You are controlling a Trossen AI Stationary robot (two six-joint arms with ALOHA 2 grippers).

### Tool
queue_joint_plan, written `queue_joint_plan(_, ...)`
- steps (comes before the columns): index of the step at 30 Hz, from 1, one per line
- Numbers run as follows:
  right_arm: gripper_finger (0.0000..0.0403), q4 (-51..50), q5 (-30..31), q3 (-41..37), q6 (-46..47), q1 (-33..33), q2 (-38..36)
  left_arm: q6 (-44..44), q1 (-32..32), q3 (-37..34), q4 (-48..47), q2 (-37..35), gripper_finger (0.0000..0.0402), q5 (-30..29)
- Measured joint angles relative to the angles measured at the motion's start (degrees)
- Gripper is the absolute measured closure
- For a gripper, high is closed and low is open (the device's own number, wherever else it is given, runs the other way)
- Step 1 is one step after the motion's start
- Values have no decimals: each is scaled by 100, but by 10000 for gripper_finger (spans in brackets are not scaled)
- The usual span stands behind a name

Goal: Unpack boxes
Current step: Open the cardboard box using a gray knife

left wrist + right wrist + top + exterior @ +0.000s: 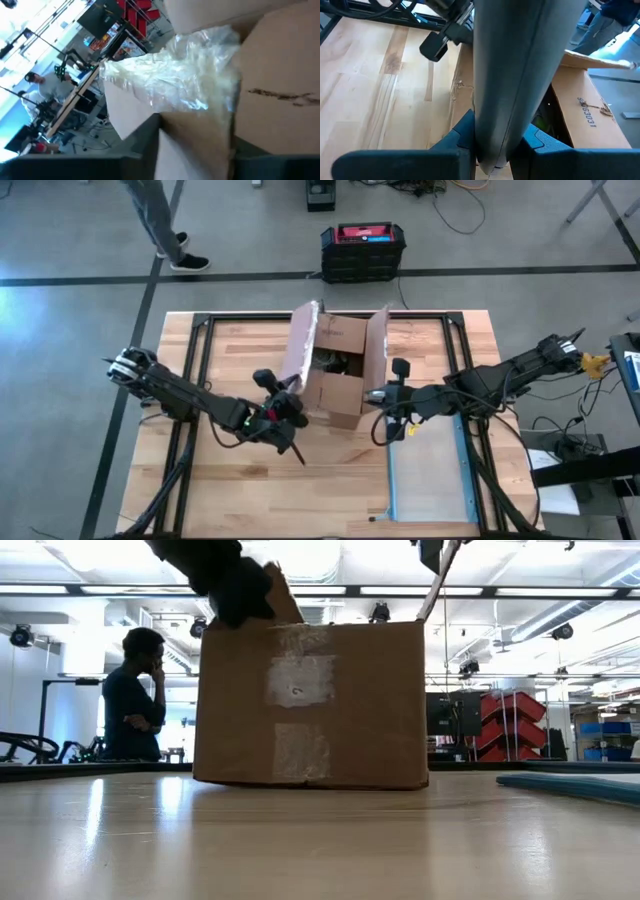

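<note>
From above, the cardboard box (335, 370) stands open mid-table, left gripper (283, 408) at its left flap, right gripper (385, 393) at its right flap (376, 345). Low view: the box sits flat on the wooden table (300, 840), a person (133, 700) behind. Left wrist: taped flap close ahead; I cannot tell its jaws' state. Right wrist: jaws clenched on the flap's edge.

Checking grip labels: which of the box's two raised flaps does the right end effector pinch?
The flap on the right arm's side, clamped in the right end effector. The other, tape-covered flap stands on the left arm's side.
</note>
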Motion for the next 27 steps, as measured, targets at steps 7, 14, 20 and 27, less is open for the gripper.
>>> queue_joint_plan(7,353,87,-19,0,-155,1,-20,-58,10,-16,-441,-451,399,-458)
queue_joint_plan(14,353,104,-66,0,-82,2,-10,759,161,-16,-505,-1319,401,-482)
queue_joint_plan(20,353,287,-105,0,-69,0,167,1576,396,-18,-516,-1928,401,-478)
queue_joint_plan(27,353,505,-214,-2,-40,0,523,1917,660,-18,-511,-2220,401,-104)
